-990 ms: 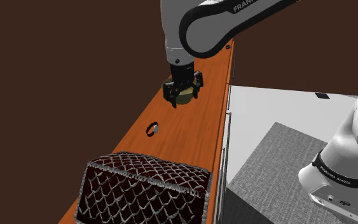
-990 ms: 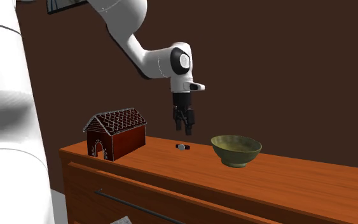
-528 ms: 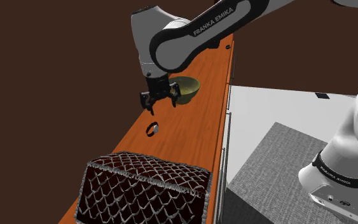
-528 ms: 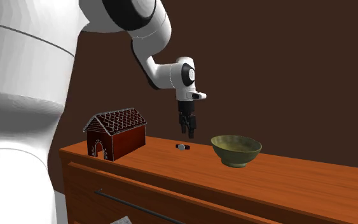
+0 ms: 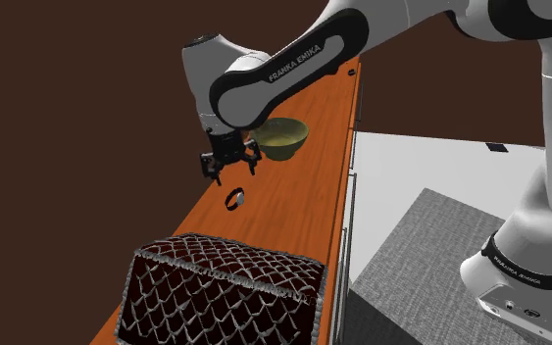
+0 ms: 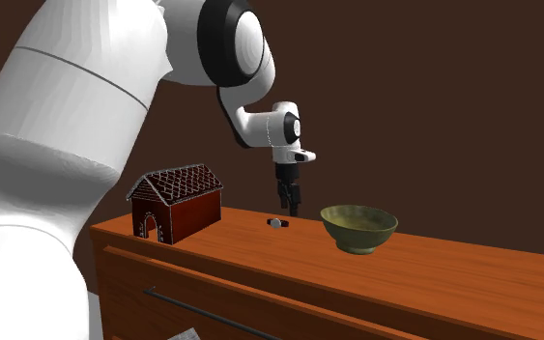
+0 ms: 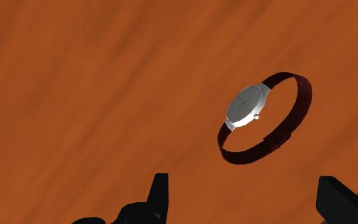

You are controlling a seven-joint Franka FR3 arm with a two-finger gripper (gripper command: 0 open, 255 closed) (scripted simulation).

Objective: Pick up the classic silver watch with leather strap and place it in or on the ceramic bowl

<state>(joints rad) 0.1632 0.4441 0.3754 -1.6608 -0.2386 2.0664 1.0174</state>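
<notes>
A silver-faced watch point(image 7: 250, 109) with a dark red-brown strap lies on the orange-brown wooden top; it is small in the shoulder view point(image 5: 233, 200) and in the second exterior view point(image 6: 275, 223). My black gripper point(image 5: 229, 165) hangs open above the wood, a little up and to the left of the watch in the shoulder view, holding nothing. In the second exterior view the gripper point(image 6: 288, 203) hovers just above the watch. The wrist view has the open gripper point(image 7: 244, 203) with the watch ahead of its fingers. An olive-green bowl point(image 5: 281, 138) point(image 6: 357, 228) stands further along the top.
A dark red toy house with a white-latticed roof point(image 5: 223, 291) point(image 6: 176, 201) stands at the near end of the wooden cabinet top point(image 5: 283, 211). A grey-and-white floor area point(image 5: 430, 235) lies to the shoulder view's right of the cabinet edge.
The gripper has swung from in front of the bowl down and to the shoulder view's left, toward the watch, staying open. Watch, bowl and house have not moved.
</notes>
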